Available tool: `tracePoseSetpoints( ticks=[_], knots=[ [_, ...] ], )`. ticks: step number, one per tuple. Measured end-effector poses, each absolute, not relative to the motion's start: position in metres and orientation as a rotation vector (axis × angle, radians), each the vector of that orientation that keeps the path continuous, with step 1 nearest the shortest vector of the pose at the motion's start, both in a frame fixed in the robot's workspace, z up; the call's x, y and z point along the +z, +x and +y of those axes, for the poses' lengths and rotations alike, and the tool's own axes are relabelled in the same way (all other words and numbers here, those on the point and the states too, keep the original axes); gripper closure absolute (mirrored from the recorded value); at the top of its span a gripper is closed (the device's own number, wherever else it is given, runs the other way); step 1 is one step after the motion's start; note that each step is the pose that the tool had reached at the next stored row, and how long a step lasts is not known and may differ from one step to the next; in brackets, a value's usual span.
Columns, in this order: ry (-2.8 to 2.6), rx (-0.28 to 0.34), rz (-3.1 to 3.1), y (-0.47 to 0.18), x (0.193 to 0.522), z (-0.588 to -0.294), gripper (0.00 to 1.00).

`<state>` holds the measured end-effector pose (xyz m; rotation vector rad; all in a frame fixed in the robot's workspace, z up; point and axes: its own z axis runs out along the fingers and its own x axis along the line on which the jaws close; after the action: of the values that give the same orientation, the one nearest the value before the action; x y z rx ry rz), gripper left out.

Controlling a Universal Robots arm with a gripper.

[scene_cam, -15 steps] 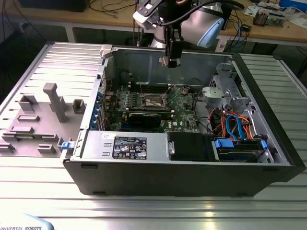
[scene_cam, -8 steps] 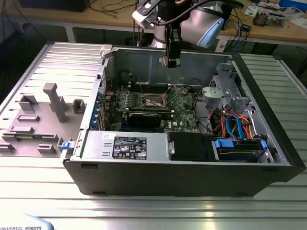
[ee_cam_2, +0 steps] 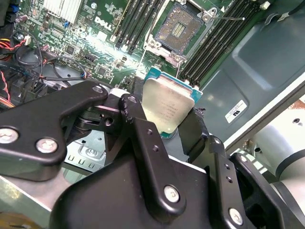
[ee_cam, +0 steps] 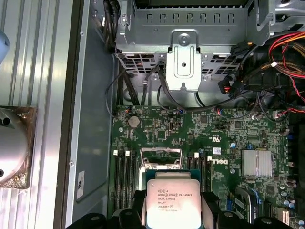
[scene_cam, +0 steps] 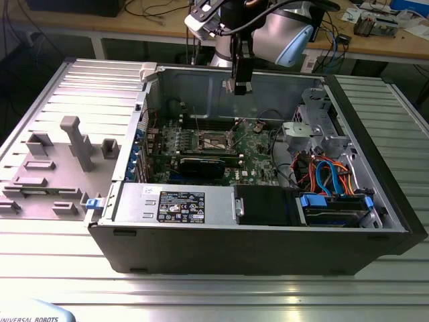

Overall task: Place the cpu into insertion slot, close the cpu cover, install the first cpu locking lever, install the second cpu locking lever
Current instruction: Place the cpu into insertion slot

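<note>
Chip [ee_cam_2: 169, 102] is held clamped in the gripper [ee_cam_2: 164, 113], above the open computer case [scene_cam: 375, 228] and well apart from the socket [ee_cam_2: 178, 29].
The chip is gripped by two opposite edges, seemingly so it can be set down flat. The socket contacts are exposed. Memory slots [ee_cam_2: 224, 44] flank the socket, and a thin raised lever wire [ee_cam_2: 228, 18] is judged the nearest obstruction.

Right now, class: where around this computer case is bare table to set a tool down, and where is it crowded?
Bare: table strip along the case's near wall; patch at the exterior view's right. Crowded: grey fixtures at that view's left, cables inside, fingers holding the cpu.
</note>
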<state>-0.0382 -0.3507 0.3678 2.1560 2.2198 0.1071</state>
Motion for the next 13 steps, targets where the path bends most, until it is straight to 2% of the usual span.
tracePoseSetpoints(
  ticks=[13],
  knots=[
    [2.219, 0.105, 2.154, -0.0382, 0.3675, -0.3506, 0.46]
  ],
)
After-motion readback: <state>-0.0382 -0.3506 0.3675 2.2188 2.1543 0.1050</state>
